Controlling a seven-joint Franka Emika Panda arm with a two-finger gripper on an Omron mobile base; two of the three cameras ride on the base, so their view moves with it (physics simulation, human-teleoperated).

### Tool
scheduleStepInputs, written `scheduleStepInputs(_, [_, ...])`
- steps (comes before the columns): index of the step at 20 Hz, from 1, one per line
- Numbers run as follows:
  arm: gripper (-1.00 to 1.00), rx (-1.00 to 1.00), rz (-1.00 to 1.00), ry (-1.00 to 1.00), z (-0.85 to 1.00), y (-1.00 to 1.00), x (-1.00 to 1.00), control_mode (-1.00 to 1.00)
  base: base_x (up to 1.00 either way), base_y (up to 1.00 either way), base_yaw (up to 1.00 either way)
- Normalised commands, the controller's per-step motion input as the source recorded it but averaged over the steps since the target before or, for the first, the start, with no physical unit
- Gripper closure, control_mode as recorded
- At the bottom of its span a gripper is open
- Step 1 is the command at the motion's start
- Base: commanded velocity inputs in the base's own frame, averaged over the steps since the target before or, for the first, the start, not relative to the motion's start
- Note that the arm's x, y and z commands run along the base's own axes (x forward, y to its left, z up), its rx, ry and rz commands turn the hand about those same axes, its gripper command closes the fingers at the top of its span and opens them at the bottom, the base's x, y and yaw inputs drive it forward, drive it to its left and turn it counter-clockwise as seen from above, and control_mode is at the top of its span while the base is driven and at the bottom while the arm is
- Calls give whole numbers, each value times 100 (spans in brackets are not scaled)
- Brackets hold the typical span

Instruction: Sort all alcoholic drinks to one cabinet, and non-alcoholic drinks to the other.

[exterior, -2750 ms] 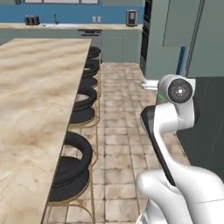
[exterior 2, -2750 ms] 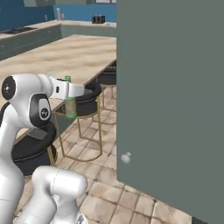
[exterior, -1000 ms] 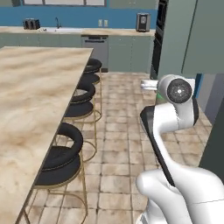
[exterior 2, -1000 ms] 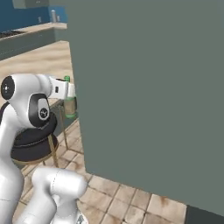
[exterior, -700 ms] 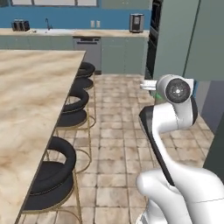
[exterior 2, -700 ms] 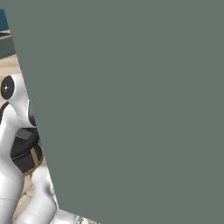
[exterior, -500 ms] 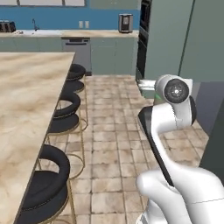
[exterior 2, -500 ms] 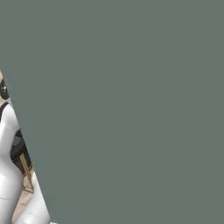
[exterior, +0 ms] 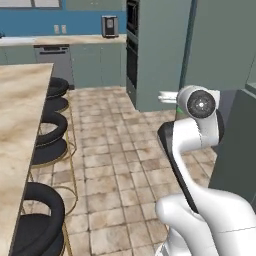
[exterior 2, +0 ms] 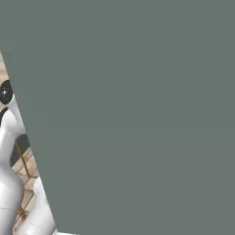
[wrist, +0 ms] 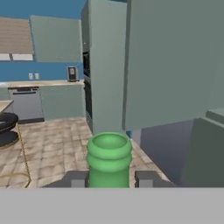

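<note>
Tool (wrist: 109, 179) is clamping the green bottle (wrist: 109, 159) by its neck, carrying it over the tiled floor (exterior: 120, 150); placement in a cabinet is not yet done.

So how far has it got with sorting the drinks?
Nothing visibly sorted yet: these pictures show no cabinet with bottles inside. In hand: the gripper is shut on the green bottle, whose open neck stands between the fingertips, carried over the tiled floor towards tall grey-green cupboards. Left: setting this bottle in a cabinet, then presumably the other drinks, which I cannot see here.
</note>
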Motion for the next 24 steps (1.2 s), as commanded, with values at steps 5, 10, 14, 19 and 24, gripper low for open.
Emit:
scheduleStepInputs(5, [100, 0, 0, 0, 0, 0, 0, 100, -20, 0, -28])
scheduleStepInputs(10, [100, 0, 0, 0, 0, 0, 0, 100, -35, 0, -31])
scheduleStepInputs(14, [100, 0, 0, 0, 0, 0, 0, 100, -47, 0, -31])
scheduleStepInputs(19, [100, 0, 0, 0, 0, 0, 0, 100, -27, 0, -31])
scheduleStepInputs(24, [100, 0, 0, 0, 0, 0, 0, 100, 2, 0, -30])
